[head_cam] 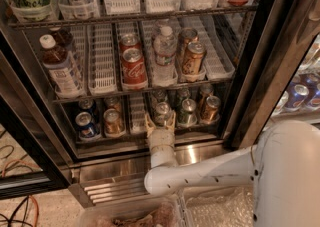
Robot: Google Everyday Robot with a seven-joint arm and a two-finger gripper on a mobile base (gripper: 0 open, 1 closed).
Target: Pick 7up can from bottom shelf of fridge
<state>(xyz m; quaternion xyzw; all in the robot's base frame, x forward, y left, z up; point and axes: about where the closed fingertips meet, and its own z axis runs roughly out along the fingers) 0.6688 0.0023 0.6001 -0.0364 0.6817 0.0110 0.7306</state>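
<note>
Bottom shelf (136, 115) holds pincer (160, 120), spread open flanking 7up can (162, 111), below Coca-Cola can (134, 66).
</note>
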